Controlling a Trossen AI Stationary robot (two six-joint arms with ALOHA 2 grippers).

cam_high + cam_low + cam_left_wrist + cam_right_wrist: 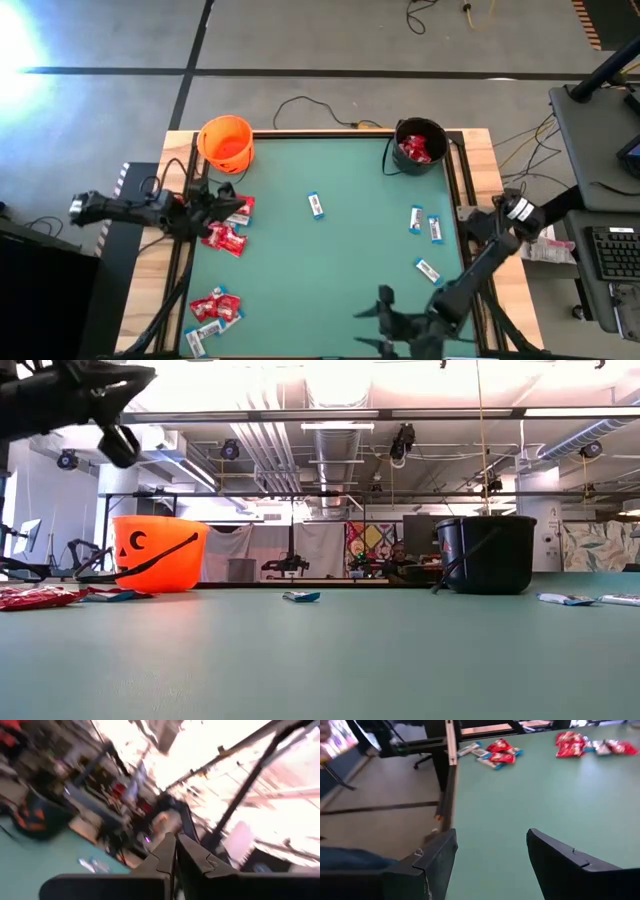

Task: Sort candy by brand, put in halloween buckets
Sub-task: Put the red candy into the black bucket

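The left hand (pixel 232 212) hung pressed together above the red candy (pixel 226 239); the right hand (pixel 372 325) stood spread over the table (pixel 330 260).

This is a robotics lab or workshop in an open industrial hall. A green-topped desk (pixel 330 250) with wooden edges stands on a bare concrete floor (pixel 300 40) marked with dark lines, cables (pixel 310 105) trailing off toward 12 o'clock. At 3 o'clock sits a workstation with a keyboard (pixel 612 252). Overhead run exposed ducts (pixel 335 445), pipes and hanging lamps, and colourful banners (pixel 368 542) line the far wall.
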